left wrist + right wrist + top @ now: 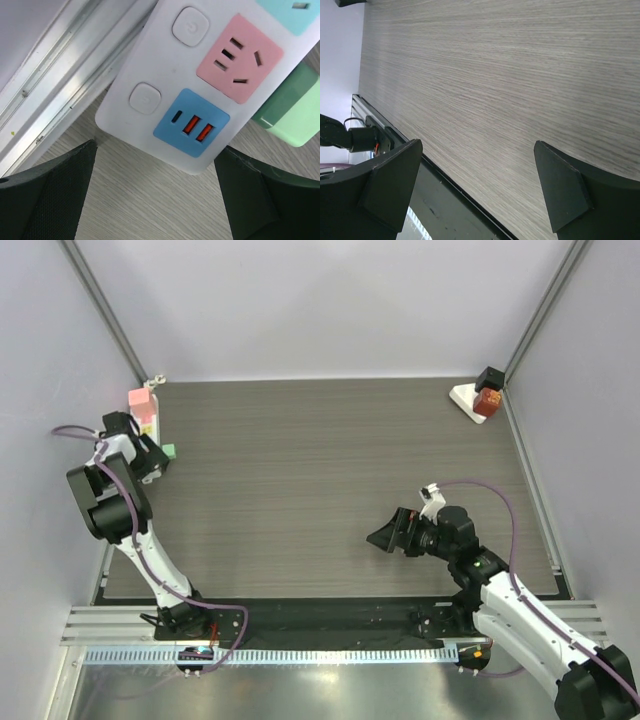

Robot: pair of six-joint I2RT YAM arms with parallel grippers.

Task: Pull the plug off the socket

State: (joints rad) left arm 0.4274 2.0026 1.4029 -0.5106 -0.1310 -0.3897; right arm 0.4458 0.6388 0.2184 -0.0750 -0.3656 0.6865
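Note:
The white power strip (165, 85) lies at the table's far left edge (146, 412), with a pink socket, a blue USB panel and two round buttons. A light green plug (292, 112) sits against the strip's right side (168, 451); its pins are hidden. My left gripper (155, 195) is open and hovers over the strip's near end, one finger on each side and touching nothing; in the top view it (152, 448) is right by the plug. My right gripper (385, 537) is open and empty over bare table at the front right (477, 185).
A red and black block on a white base (480, 398) stands at the back right corner. An aluminium rail (55, 95) runs beside the strip on the left. The table's dark front edge (445, 200) shows at the lower left of the right wrist view.

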